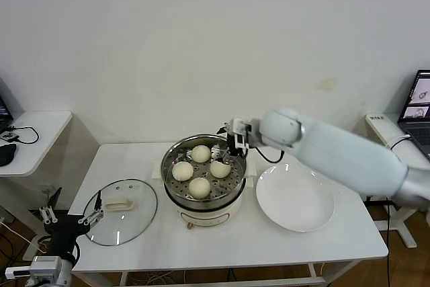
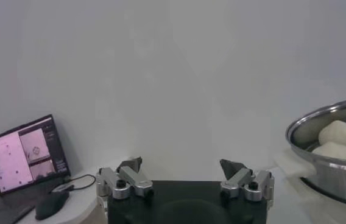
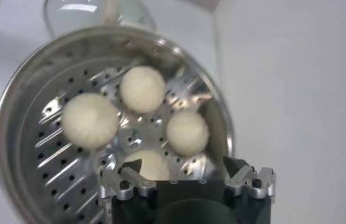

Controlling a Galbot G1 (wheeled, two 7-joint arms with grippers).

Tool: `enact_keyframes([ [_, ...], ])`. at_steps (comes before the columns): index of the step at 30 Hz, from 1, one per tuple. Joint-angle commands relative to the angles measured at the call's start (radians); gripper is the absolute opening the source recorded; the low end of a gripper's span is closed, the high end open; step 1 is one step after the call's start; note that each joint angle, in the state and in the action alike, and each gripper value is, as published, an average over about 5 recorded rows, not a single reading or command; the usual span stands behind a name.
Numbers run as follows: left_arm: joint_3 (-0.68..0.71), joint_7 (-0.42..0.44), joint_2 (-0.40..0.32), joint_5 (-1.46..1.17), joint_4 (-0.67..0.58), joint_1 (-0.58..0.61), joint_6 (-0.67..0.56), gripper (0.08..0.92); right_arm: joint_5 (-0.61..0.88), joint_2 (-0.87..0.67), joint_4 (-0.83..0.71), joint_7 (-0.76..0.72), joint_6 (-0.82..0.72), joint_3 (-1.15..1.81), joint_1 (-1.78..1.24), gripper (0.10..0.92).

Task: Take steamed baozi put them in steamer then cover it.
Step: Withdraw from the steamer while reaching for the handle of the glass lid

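Note:
The steel steamer point(image 1: 173, 163) point(image 3: 21, 103) stands mid-table on its white base, with several cream-white baozi point(image 1: 199, 187) point(image 3: 91, 120) on its perforated tray. My right gripper point(image 1: 232, 147) point(image 3: 182, 164) hovers over the pot's back right rim, open and holding nothing, with a baozi just below its fingers. The glass cover point(image 1: 138, 220) with a cream handle lies flat on the table left of the steamer. At the table's front left corner, beside the cover, my left gripper point(image 1: 70, 214) point(image 2: 181, 162) waits open and empty; its view shows the steamer point(image 2: 331, 173) off to one side.
An empty white plate point(image 1: 295, 199) lies right of the steamer. A side table point(image 1: 40, 129) with cables and a mouse stands at the left. A laptop point(image 1: 420, 109) sits at the far right, another laptop point(image 2: 24, 158) on the left side table.

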Motion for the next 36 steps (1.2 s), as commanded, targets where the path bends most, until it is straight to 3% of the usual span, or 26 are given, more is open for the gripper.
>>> enact_keyframes([
  [1, 0.019, 0.001, -0.01, 0.017, 0.027, -0.002, -0.052, 0.823, -0.136, -0.014, 0.128, 0.289, 0.392, 0.771, -0.795, 0.823],
  [8, 0.047, 0.023, -0.014, 0.086, 0.058, -0.011, -0.074, 0.823, -0.212, 0.25, 0.152, 0.222, 0.582, 1.223, -1.144, 0.823],
  [12, 0.057, 0.017, -0.013, 0.184, 0.103, -0.021, -0.1, 0.823, -0.214, 0.386, 0.218, 0.198, 0.6, 1.388, -1.289, 0.823],
  [16, 0.044, -0.005, -0.002, 0.447, 0.186, -0.036, -0.171, 0.823, -0.225, 0.475, 0.258, 0.193, 0.587, 1.481, -1.408, 0.823],
  [28, 0.007, 0.042, 0.071, 1.243, 0.362, -0.042, -0.281, 0.823, -0.201, 0.56, 0.388, 0.21, 0.529, 1.583, -1.597, 0.823],
  [36, 0.085, 0.068, 0.102, 1.372, 0.44, -0.12, -0.286, 0.823, -0.201, 0.574, 0.406, 0.207, 0.531, 1.599, -1.624, 0.823],
])
